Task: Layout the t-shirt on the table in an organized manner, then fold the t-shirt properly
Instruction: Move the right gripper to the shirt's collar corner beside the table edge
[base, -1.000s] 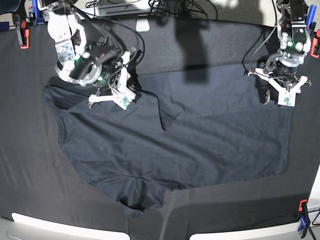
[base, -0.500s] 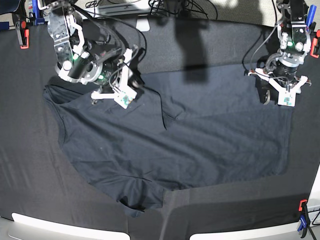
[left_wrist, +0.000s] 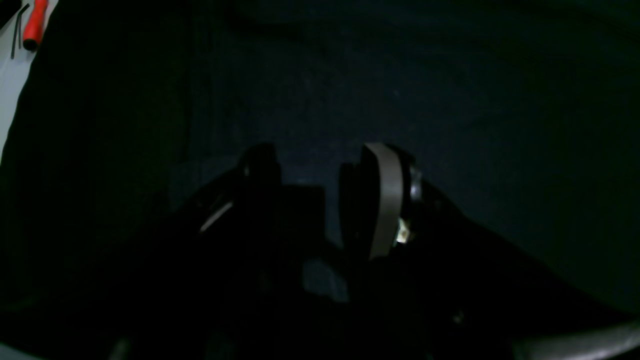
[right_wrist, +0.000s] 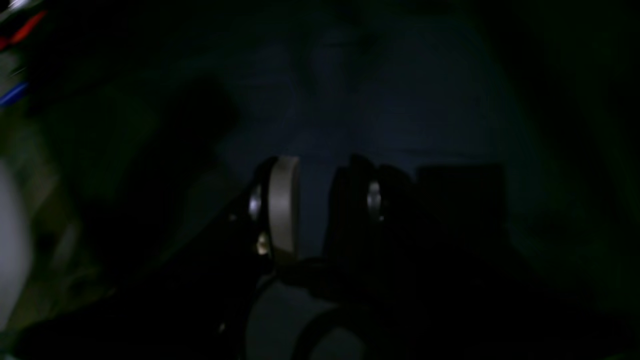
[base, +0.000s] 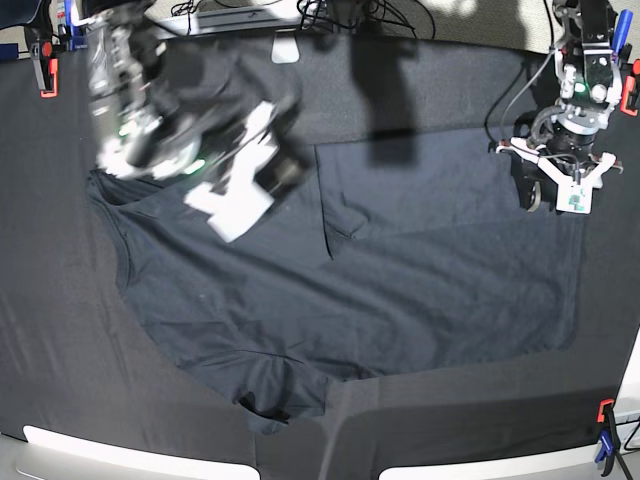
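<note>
The dark slate-blue t-shirt (base: 380, 280) lies spread over the black-clothed table (base: 60, 300), with a fold near its upper middle and a bunched corner at the front. My right gripper (base: 238, 200) is a motion blur above the shirt's upper left part. In the right wrist view its fingers (right_wrist: 282, 205) stand apart, with only cloth (right_wrist: 390, 100) seen below them. My left gripper (base: 556, 197) hovers at the shirt's upper right corner. It is open, and nothing sits between its fingers (left_wrist: 382, 195) above the fabric (left_wrist: 400, 90).
Red clamps grip the table edge at the far left (base: 45, 75) and near right (base: 605, 412); one shows in the left wrist view (left_wrist: 35, 22). Cables and gear (base: 300, 15) crowd the back edge. A pale rim (base: 100, 445) runs along the front.
My right gripper has opened, let go of the shirt's upper left part, and is swinging fast, now blurred and larger in view. The left arm has stayed put.
</note>
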